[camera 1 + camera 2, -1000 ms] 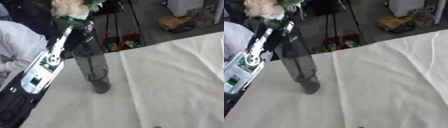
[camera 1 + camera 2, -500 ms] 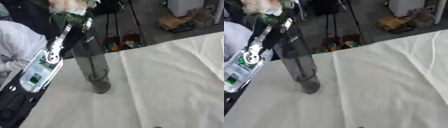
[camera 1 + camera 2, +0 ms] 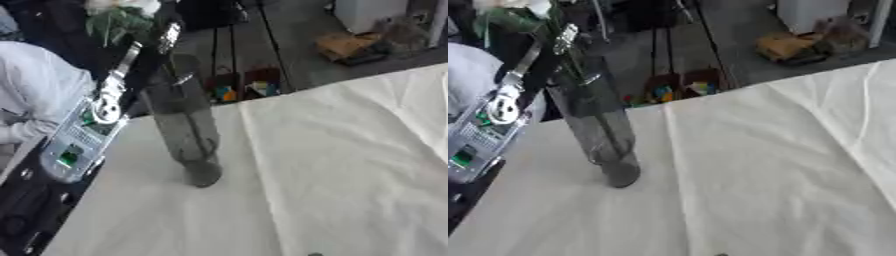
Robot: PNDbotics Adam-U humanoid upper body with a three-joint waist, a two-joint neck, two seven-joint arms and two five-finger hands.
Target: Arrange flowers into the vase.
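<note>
A tall dark glass vase stands upright on the white tablecloth, left of the middle. A white flower with green leaves is up at the top left, above and left of the vase's mouth. Its thin stem shows through the glass, reaching down inside the vase. My left arm comes in from the lower left, and its dark left hand is at the vase's top, open beside the flower's stem. The right hand shows in neither view.
The table's far edge runs diagonally behind the vase; beyond it the floor holds tripod legs, colourful small items and a cardboard box. A person's white sleeve is at the left edge.
My left arm and hand have risen a little, and the flower's bloom has shifted up and to the left. The vase has stayed where it was.
</note>
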